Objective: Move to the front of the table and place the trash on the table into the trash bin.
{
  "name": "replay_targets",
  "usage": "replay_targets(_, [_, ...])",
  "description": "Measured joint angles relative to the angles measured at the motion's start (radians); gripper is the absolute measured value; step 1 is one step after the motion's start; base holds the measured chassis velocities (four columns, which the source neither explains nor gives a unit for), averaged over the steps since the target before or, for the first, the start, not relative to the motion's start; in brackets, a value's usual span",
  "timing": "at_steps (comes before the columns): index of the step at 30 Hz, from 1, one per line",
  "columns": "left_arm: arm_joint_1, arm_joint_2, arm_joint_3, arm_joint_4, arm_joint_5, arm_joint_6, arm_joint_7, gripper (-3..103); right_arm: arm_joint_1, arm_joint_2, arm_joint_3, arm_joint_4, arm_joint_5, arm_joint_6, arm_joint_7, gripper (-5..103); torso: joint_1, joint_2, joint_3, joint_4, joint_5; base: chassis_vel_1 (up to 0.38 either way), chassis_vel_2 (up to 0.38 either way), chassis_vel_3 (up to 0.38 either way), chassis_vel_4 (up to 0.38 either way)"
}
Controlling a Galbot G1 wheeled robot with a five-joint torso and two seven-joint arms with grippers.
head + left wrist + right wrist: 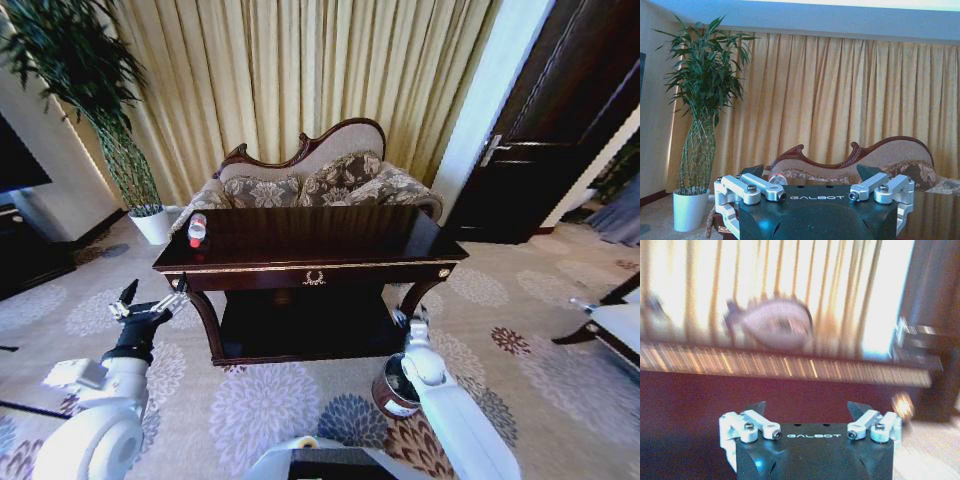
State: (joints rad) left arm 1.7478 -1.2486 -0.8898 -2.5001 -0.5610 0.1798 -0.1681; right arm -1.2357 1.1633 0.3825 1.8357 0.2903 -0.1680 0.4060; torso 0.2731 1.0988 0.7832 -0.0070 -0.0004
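Note:
The long dark table with gold trim stands straight ahead. On its left end lies the trash, a small clear bottle with a red cap; the cap peeks over my left wrist. My left gripper hovers open and empty, short of the table's left front corner and higher than the top. My right gripper is open below the table's right front edge, facing the gold trim. The brown trash bin sits on the carpet, partly hidden behind my right arm.
A carved sofa with cushions stands right behind the table. A tall plant in a white pot is at the back left, beside a black cabinet. A dark door is at the right and a chair at the right edge.

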Motion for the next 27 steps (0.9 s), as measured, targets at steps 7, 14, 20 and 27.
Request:
replay_targets(7, [-0.007,0.018,-0.001,0.007,-0.009,0.002,0.01,100,-0.014,-0.01,-0.042,0.168,0.008,0.02,0.002,100,0.0,0.0,0.0,0.0001,0.0003,0.0,0.0,0.0,0.0])
replay_targets(14, [-0.013,0.038,-0.003,0.017,-0.014,0.006,0.011,100,-0.037,-0.019,-0.026,0.222,0.018,0.018,-0.039,100,0.0,0.0,0.0,0.0,0.0004,0.0,0.0,0.0,0.0])
replay_targets(20, [-0.025,0.054,-0.006,0.024,-0.019,0.031,0.004,100,-0.048,-0.021,-0.025,0.235,0.014,0.017,-0.045,100,0.0,0.0,0.0,0.0,0.0004,-0.004,0.008,0.01,-0.006])
replay_targets(27, [-0.015,0.056,-0.048,0.019,-0.021,0.064,0.013,100,-0.048,-0.022,-0.033,0.237,0.01,0.013,-0.052,100,0.0,0.0,0.0,0.0001,0.0003,-0.122,0.106,0.107,-0.11])
